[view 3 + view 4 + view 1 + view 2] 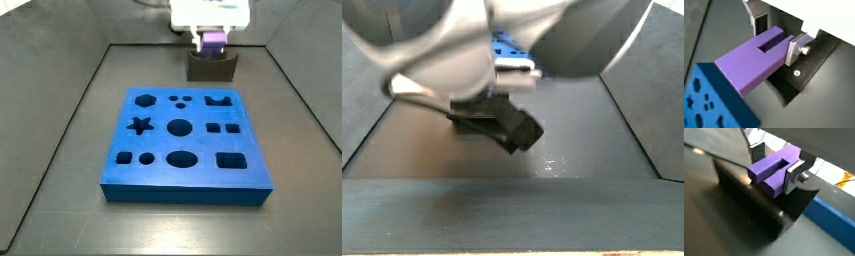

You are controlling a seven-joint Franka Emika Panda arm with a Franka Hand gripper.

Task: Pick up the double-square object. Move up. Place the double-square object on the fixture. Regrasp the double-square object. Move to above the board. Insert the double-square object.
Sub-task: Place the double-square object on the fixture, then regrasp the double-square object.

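- Gripper (775, 36): flat silver finger plates (794, 49) with dark pads, seen in both wrist views; white body above in a side view (211, 14).
- Small light-purple stepped block, the double-square object (749, 62): plain violet, no markings; between the plates.
- Small dark olive-grey fixture (211, 66): near black in a wrist view (757, 203).
- Large flat bright-blue board (185, 145): patterned with dark cut-outs, including a star, circles and squares.
- Floor (54, 150): dull dark grey.

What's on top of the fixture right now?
The purple block sits at the fixture top, between the end effector fingers. Whether it rests on the fixture is hidden.
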